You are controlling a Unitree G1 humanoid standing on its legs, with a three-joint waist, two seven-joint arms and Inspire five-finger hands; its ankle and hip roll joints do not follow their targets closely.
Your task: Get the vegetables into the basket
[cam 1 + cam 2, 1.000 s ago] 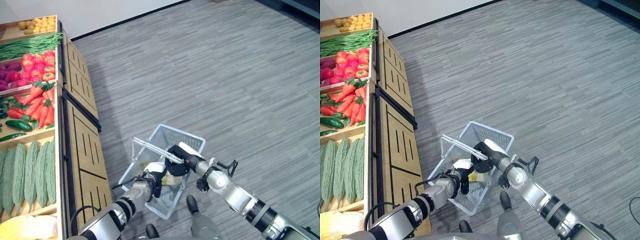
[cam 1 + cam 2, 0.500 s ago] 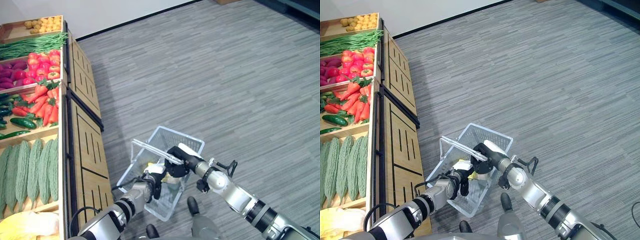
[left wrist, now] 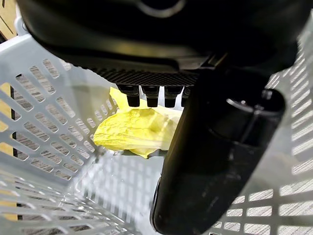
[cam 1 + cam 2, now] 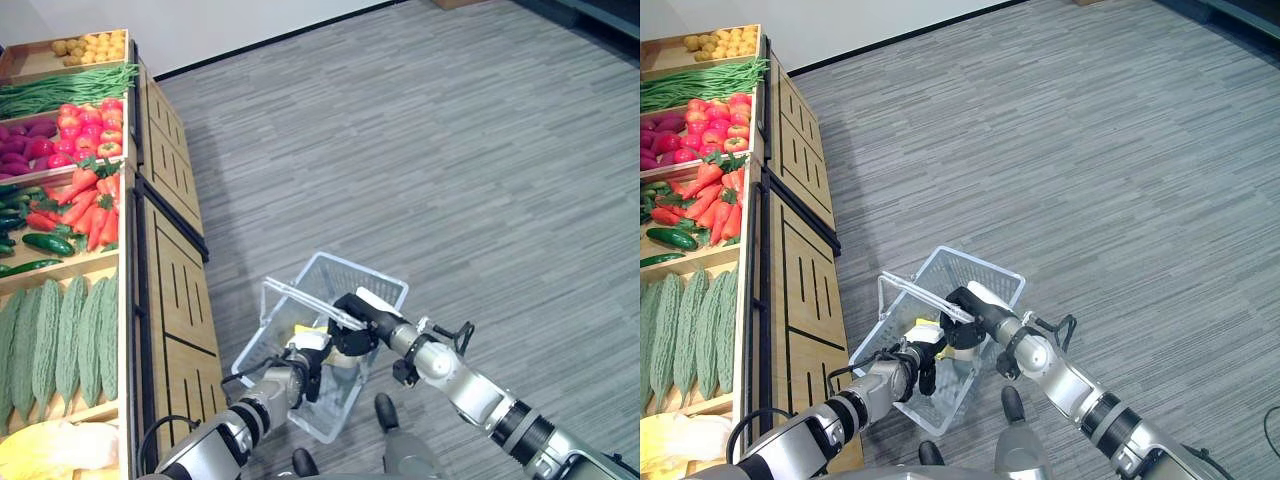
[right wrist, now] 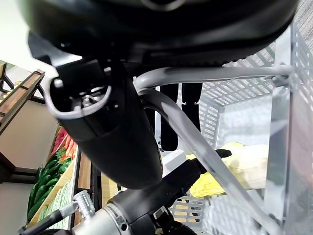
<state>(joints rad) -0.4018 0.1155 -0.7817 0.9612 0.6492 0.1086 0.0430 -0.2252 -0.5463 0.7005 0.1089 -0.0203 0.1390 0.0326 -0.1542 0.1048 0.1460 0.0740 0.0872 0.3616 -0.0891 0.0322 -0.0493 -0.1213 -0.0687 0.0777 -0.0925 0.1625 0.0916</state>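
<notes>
Left hand (image 4: pixel 308 362) lower — fingers straight inside basket (image 4: pixel 385 284)

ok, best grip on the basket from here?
Take the basket by its grey handles, coming from above. They arch over the open top and the right hand is already curled round them. The slotted walls offer nothing as easy to hold.

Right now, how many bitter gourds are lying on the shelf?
6, side by side in the second-nearest crate of the wooden stand: and. More may lie past the view's left edge.
</notes>
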